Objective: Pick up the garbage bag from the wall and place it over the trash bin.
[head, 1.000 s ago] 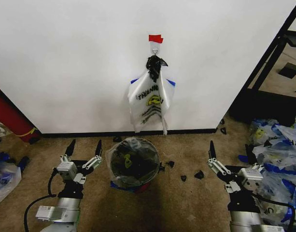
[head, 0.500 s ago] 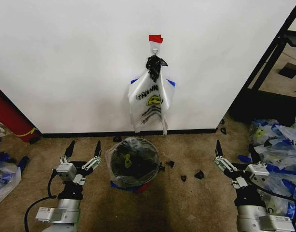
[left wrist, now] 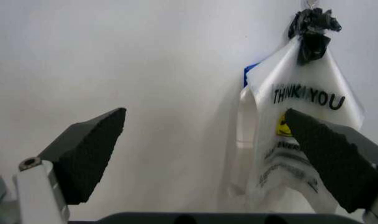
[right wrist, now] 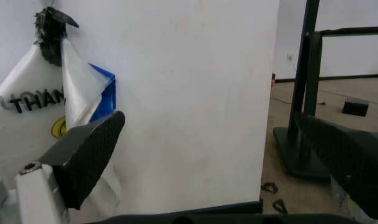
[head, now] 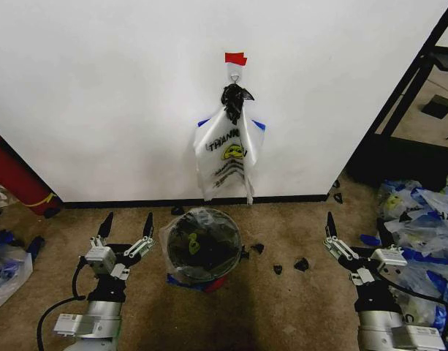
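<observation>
— Where did we see the garbage bag [head: 229, 150]?
— On the wall [head: 107, 95], hanging above the trash bin [head: 202, 248].
— And our pincers?
— Left pincer [head: 126, 222] and right pincer [right wrist: 220, 140] were both wide open, holding nothing.

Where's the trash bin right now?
In the head view the trash bin stands on the carpet at centre, just right of the left pincer and directly below the bags hanging on the wall.

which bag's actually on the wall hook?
The white THANK YOU bag, hanging under the red tape. The bin wears another; heaped bags lie on the floor.
</observation>
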`<state>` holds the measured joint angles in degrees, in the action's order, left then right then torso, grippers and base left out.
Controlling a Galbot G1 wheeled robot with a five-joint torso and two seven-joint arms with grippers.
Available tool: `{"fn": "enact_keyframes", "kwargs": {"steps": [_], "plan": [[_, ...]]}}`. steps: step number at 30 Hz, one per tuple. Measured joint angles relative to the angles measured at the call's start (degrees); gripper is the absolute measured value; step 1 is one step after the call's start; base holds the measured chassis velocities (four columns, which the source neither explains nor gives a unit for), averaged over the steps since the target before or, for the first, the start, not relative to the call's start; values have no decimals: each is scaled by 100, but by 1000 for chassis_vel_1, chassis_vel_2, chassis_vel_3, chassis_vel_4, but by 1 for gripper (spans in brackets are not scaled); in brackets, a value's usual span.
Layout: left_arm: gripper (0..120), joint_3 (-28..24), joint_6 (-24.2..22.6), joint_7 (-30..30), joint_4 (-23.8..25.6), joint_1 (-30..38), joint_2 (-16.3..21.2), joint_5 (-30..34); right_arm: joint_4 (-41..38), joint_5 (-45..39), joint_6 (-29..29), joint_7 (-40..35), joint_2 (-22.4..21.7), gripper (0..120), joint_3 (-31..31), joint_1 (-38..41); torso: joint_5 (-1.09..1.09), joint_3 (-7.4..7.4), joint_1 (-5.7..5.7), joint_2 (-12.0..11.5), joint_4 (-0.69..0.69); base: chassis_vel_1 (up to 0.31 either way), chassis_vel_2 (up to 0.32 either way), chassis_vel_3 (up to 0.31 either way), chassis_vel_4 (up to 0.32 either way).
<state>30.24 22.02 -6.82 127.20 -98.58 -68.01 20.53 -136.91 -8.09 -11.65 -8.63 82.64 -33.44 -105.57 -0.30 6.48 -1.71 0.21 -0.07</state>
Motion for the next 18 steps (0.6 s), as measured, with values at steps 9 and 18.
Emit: {"fn": "enact_keyframes", "kwargs": {"steps": [9,18], "plan": [[100,0,0,0,2,0,0,0,0,5,0,-3,1,100,4,0,0,0,0,0,0,0,0,0,0],[100,0,-2,1,3,0,1,1,-2,8,1,-7,1,100,5,0,0,0,0,0,0,0,0,0,0]]}}
